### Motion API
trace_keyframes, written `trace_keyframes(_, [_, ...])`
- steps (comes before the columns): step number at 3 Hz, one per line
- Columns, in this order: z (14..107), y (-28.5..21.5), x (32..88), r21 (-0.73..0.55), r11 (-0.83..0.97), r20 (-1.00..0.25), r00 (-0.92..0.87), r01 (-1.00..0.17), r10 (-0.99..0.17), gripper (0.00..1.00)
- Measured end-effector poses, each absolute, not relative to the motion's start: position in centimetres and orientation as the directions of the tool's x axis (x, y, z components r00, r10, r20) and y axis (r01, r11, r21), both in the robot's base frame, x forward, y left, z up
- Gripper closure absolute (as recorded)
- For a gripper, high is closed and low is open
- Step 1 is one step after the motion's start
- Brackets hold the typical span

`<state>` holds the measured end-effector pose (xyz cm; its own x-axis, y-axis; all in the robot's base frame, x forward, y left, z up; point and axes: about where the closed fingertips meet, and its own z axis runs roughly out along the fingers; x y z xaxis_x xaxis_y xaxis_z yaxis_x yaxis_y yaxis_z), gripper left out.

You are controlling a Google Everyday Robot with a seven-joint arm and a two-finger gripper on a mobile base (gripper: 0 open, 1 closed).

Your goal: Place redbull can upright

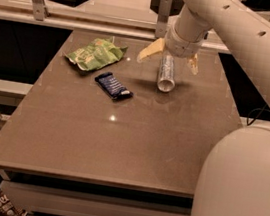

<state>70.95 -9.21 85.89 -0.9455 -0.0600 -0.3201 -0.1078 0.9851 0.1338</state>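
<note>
Gripper [171, 59], fingers spread wide, straddles the far end of the redbull can [166, 77] lying on its side.

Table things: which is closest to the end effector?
The silvery redbull can: the open end effector straddles its far end. The green bag and blue wrapper lie farther away.

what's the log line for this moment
redbull can: on its side on table | gripper: open, straddling can's far end | upright: not yet

gripper [171, 59] over redbull can [166, 75] (spread wide), wrapper [113, 85] well left
</note>
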Motion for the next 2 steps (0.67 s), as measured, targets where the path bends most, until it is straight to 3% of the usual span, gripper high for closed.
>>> trace_keyframes(2, [85.24, -9.73, 72.62, 0.071, 0.991, -0.310, -0.947, -0.117, -0.090, 0.00])
